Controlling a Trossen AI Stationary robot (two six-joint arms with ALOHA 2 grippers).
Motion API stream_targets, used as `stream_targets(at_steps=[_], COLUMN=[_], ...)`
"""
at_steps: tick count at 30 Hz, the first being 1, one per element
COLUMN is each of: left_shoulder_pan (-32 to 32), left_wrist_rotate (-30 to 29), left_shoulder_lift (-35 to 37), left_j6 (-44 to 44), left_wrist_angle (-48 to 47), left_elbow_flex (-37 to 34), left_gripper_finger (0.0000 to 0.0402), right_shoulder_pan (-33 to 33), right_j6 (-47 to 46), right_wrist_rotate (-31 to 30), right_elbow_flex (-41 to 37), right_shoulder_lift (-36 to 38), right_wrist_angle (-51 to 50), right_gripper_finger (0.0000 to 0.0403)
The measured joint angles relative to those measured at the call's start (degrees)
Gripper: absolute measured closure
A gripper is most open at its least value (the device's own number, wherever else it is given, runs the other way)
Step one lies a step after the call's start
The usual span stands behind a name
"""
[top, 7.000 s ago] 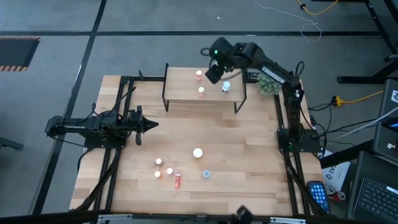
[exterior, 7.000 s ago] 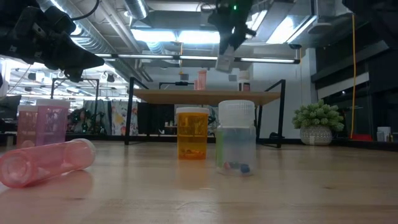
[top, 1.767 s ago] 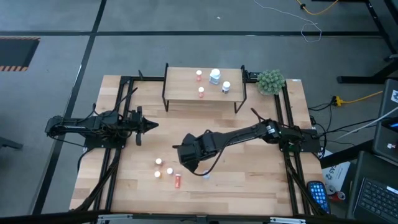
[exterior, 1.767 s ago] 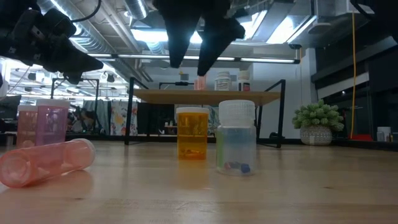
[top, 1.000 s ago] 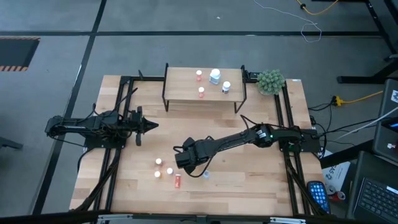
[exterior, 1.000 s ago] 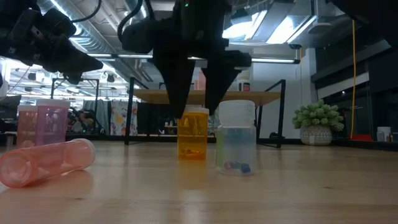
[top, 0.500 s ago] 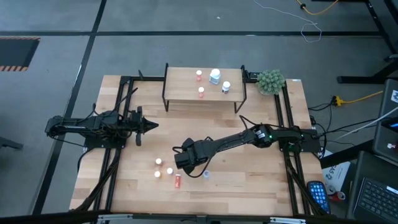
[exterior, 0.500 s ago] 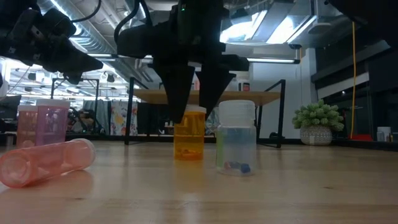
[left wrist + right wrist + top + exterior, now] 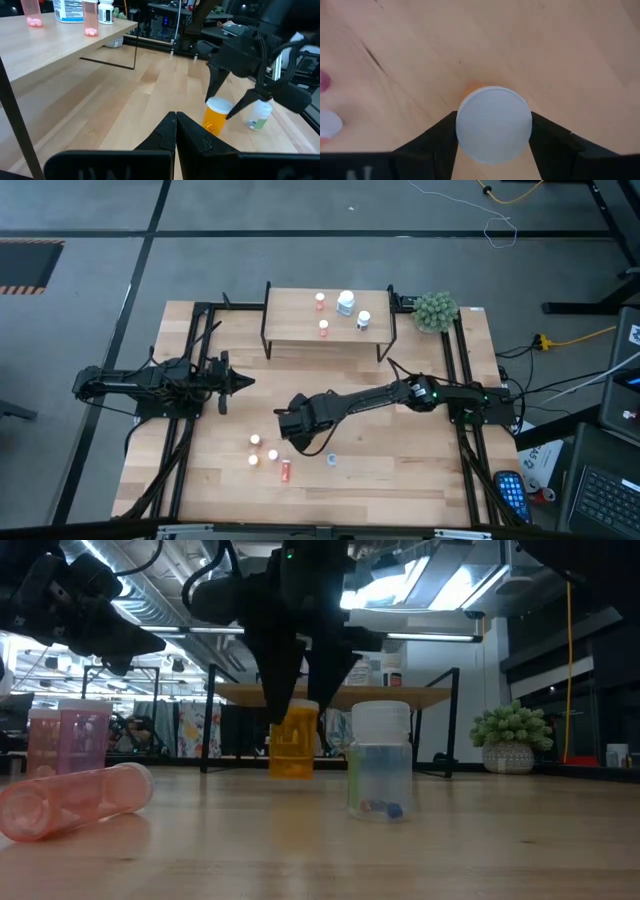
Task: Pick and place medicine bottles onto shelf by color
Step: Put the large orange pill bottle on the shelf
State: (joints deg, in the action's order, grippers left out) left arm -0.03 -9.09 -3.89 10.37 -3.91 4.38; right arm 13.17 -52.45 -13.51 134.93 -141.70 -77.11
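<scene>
My right gripper is shut on an orange bottle with a white cap, just above the table's middle; it also shows in the left wrist view. A clear bottle with a white cap stands on the table beside it. A pink bottle lies on its side near the front, by several small upright ones. The shelf at the far side carries pink bottles and a white-blue one. My left gripper is shut and empty at the table's left. My right gripper pinches the orange bottle's white cap between its two fingers, one on each side of it. The fingers come from above, pointing down. The bottle hangs upright below them, its base clear of the table.
A green fuzzy plant ball stands at the far right corner beside the shelf. The shelf's thin black legs stand behind the bottles. Black frame rails run along the table's left and right sides.
My right gripper has come down over the orange bottle with a finger on each side of its cap, taken hold and lifted it. The bottle, which stood on the table, is now clear of it and has shifted a little toward the table's left and far side.
</scene>
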Motion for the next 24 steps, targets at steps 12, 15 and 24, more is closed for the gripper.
stream_targets(at_steps=[12,15,24], left_shoulder_pan=[0.00,0.00,0.00], left_wrist_rotate=[0.00,-0.01,-0.01], left_shoulder_lift=[0.01,0.01,0.00], left_j6=[-0.01,-0.34,-0.44], left_wrist_angle=[0.01,0.01,-0.01], left_elbow_flex=[0.00,0.00,0.00], left_gripper_finger=[0.0401,0.0401,0.0401], right_shoulder_pan=[-7.08,-9.12,-16.98], right_j6=[11.00,15.29,23.67], right_wrist_rotate=[1.13,1.26,-8.44], right_elbow_flex=[0.04,0.04,0.09], right_shoulder_lift=[11.85,15.99,29.07], right_wrist_angle=[2.11,5.29,8.61], right_gripper_finger=[0.0189,0.0190,0.0188])
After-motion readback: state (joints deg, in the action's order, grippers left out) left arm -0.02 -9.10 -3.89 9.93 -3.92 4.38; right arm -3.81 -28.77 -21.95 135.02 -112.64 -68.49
